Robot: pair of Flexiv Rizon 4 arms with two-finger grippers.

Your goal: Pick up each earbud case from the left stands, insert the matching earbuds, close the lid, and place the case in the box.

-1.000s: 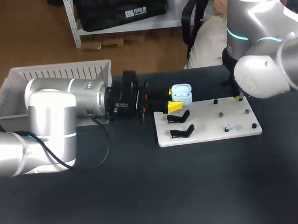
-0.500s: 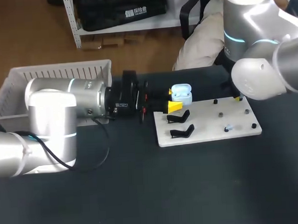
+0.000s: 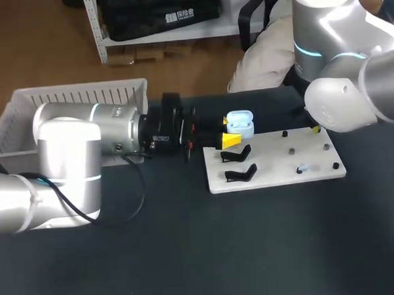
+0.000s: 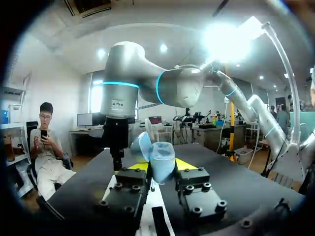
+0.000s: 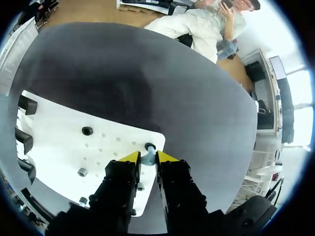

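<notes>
The left gripper (image 4: 161,169) grasps the pale blue plastic earbud case (image 4: 161,156), lid open, above the left edge of the white stand board (image 3: 277,173), presenting its cavity for loading, while the right gripper (image 5: 147,158) clenches a small pale blue earbud (image 5: 148,150) at that board's far right corner.
</notes>
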